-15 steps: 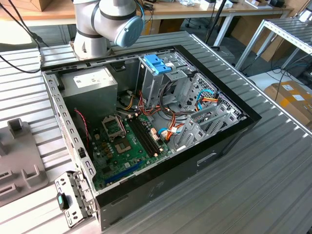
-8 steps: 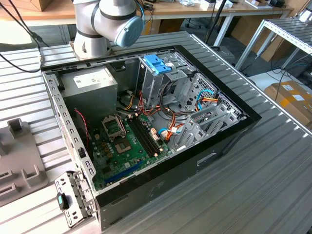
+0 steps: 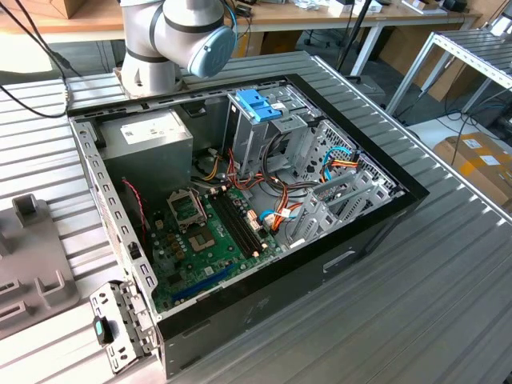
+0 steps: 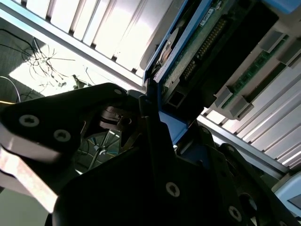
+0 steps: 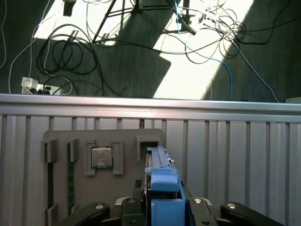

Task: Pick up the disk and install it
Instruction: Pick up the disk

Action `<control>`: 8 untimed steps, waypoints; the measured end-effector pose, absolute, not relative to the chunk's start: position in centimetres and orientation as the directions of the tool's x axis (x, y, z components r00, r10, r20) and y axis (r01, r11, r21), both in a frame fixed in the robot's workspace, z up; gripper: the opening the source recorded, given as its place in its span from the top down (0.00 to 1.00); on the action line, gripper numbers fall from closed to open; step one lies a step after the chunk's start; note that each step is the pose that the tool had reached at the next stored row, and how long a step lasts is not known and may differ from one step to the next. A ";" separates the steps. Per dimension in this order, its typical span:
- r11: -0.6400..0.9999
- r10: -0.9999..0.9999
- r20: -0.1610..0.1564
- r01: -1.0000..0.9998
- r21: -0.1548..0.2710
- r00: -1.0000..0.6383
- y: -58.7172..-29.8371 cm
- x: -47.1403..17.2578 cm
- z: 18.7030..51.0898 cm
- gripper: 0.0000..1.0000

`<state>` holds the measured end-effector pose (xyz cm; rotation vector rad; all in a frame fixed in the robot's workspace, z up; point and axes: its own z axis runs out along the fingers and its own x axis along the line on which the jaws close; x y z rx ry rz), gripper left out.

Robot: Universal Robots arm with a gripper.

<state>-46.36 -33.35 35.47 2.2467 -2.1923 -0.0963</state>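
Two black fingers of the gripper are closed on the disk, one on each side, so the drive sits clamped on edge between them. In the second wrist view its green circuit-board face shows, with a blue side rail along the edge beside one finger.

In the first wrist view the disk juts straight out from the gripper, with the blue rail toward the camera. It lines up with a notched block at one corner of the grey tray; I cannot tell whether it touches that block. The tray lies on the slatted metal table, near the table's edge, and beyond the edge cables sprawl on the floor. A processor chip rests in a square recess of the tray, and a thin green board stands in a slot nearer the tray's opposite side.

In the exterior view the tray sits on the table at the exterior view's left, apart from an open computer case. The arm rises from its base just beside one corner of the case. Inside that corner is a grey metal box with a white sticker. Along the same wall stands a metal cage with a blue plastic top. A green motherboard covers part of the case floor.
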 end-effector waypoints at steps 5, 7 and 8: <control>-0.025 -0.999 -0.045 -0.999 0.044 0.024 -33.3 -46.4 35.9 0.63; -0.025 -0.999 -0.045 -0.999 0.043 0.024 -33.3 -46.4 36.0 0.63; -0.025 -0.999 -0.046 -0.999 0.044 0.024 -33.3 -46.4 36.1 0.63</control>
